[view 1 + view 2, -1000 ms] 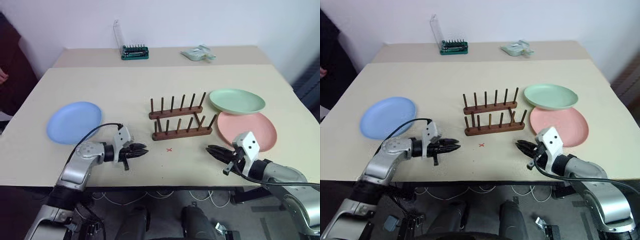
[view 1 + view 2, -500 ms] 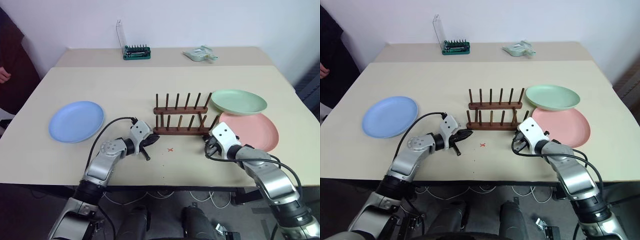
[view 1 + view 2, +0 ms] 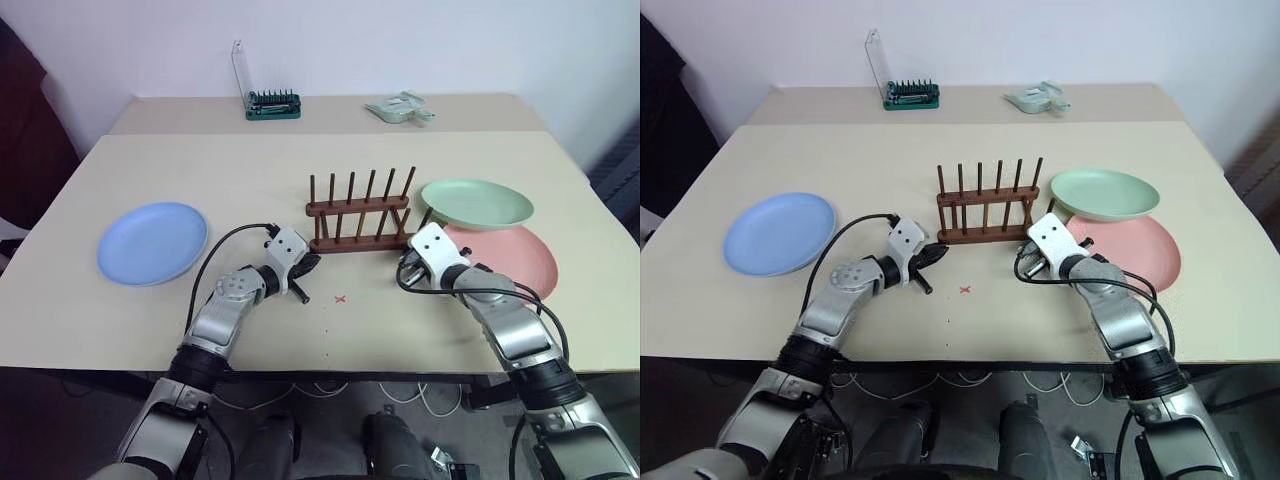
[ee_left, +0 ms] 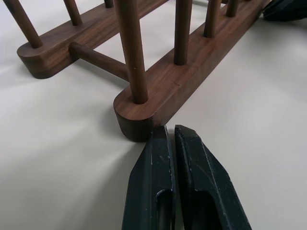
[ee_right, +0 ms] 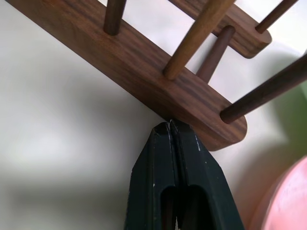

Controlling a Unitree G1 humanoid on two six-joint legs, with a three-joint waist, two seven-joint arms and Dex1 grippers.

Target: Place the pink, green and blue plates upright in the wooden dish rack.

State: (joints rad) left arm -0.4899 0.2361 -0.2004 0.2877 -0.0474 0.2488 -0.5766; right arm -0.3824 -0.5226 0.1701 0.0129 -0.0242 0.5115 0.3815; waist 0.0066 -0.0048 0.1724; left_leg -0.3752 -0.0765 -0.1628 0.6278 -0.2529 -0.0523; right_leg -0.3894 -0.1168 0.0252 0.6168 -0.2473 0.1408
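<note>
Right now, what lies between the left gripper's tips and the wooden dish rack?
Nothing. In the left wrist view the shut left gripper has its tips right at the end of the near rail of the wooden dish rack, no object between.

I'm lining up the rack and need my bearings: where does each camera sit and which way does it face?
Left eye view: on the head, looking forward and down over the table; both arms show, the shut left claw and right claw at the wooden dish rack.
Right eye view: beside it, same scene.
Left wrist view: on the left wrist, looking along its shut claw at the rack's near rail end.
Right wrist view: on the right wrist, its shut claw against the near rail; pink plate at the edge.
All four share the rack.
</note>
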